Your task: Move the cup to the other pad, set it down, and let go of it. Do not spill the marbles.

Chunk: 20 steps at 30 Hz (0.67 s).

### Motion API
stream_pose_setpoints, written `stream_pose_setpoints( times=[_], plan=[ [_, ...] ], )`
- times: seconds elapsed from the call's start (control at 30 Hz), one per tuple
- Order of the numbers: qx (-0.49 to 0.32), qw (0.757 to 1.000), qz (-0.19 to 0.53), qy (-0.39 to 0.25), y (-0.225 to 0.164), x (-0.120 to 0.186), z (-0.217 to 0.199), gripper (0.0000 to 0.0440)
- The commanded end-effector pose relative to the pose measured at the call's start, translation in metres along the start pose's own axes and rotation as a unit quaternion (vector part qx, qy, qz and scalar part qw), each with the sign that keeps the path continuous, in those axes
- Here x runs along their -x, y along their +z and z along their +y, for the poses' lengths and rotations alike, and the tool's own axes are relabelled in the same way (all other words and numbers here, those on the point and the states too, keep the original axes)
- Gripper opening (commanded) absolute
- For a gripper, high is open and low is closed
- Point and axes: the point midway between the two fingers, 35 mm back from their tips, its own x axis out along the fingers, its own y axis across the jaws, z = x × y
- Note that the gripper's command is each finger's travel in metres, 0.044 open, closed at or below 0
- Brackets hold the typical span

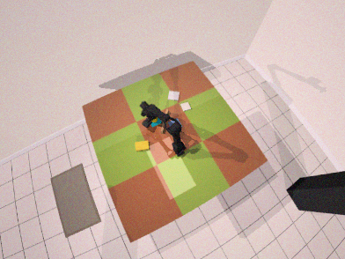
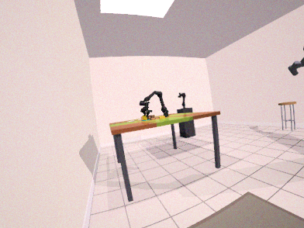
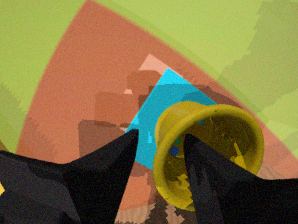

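Observation:
The yellow cup (image 3: 210,109) (image 2: 144,117) stands over the cyan pad (image 3: 167,90) (image 1: 156,124), its mouth facing the wrist camera. In the wrist view it sits toward the pad's right corner, and part of its base is hidden, so I cannot tell if all of it is on the pad. A few small marbles (image 3: 174,150), blue and green, show inside the cup. My gripper (image 3: 161,137) is partly open. One finger is inside the cup's mouth, the other outside to the left, with a gap between it and the cup's wall. A blue patch (image 1: 172,122), perhaps the other pad, is mostly under the arm.
A wooden bar (image 1: 163,127) lies between the cyan pad and the blue patch, partly hidden by the arm. A yellow block (image 1: 142,145) lies on the checkered table (image 1: 145,211). Two whitish squares (image 1: 173,95) (image 1: 186,107) lie beyond the arm.

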Motion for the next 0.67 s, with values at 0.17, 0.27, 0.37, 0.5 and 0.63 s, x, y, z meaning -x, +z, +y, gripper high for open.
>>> stream_pose_setpoints(
  times=[0.17,0.27,0.37,0.5,0.63],
  plan=[
    [-0.005,1.0,-0.02,0.01,-0.007,0.023,0.002,0.02],
    [-0.008,0.999,-0.029,0.011,-0.008,0.032,0.002,0.0217],
    [-0.011,0.999,-0.04,0.011,-0.008,0.042,0.002,0.0233],
    [-0.016,0.998,-0.058,0.009,-0.006,0.056,-0.001,0.0262],
    [-0.021,0.997,-0.073,0.004,-0.005,0.07,-0.005,0.0333]
  ],
)
